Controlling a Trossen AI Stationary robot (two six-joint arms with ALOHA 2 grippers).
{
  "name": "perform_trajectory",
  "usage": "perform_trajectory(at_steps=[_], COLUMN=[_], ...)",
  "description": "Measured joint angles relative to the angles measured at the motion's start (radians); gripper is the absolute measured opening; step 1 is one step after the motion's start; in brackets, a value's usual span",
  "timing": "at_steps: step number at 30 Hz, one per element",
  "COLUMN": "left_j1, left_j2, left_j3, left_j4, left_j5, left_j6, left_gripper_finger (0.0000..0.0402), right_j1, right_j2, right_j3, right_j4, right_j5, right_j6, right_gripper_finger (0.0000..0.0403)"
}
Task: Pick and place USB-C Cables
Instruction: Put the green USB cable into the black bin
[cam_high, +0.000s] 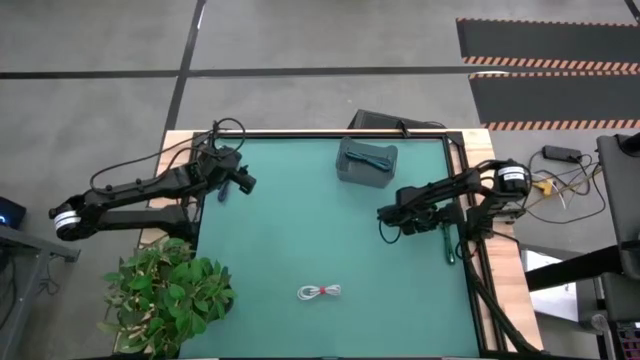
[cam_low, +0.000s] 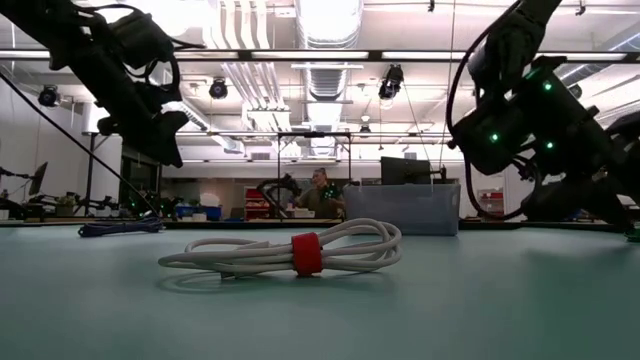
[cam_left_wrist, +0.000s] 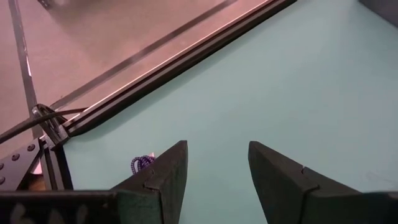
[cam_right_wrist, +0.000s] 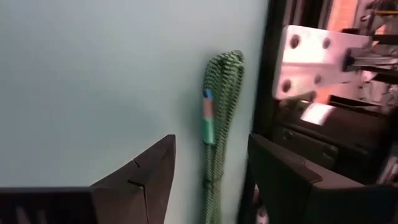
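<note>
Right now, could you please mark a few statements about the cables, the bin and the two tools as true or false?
1. The white cable lies inside the grey bin. False: it lies on the mat, nearer the front edge, far from the bin.
2. The green cable lies along the table's edge by the right tool. True.
3. The left tool is shut on the blue cable. False: it is open and empty; that cable lies beside one finger.
4. The white cable has a red band. True.
</note>
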Motion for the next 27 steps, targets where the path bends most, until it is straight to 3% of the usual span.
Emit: perform_trajectory(at_steps=[13,27], left_j1=[0.0,0.0], left_j2=[0.0,0.0], left_j3=[-0.002,-0.002], left_j4=[0.014,0.022], left_j5=[0.0,0.0], left_j6=[0.0,0.001], left_gripper_finger=[0.0155,0.0155], right_j1=[-0.061,-0.099], right_j2=[-0.012,-0.017], right_j3=[-0.079,-0.091], right_j4=[0.083,0.144], right_j5=[0.031,0.037], right_j6=[-0.024,-0.07], right_gripper_finger=[0.0173,0.0043])
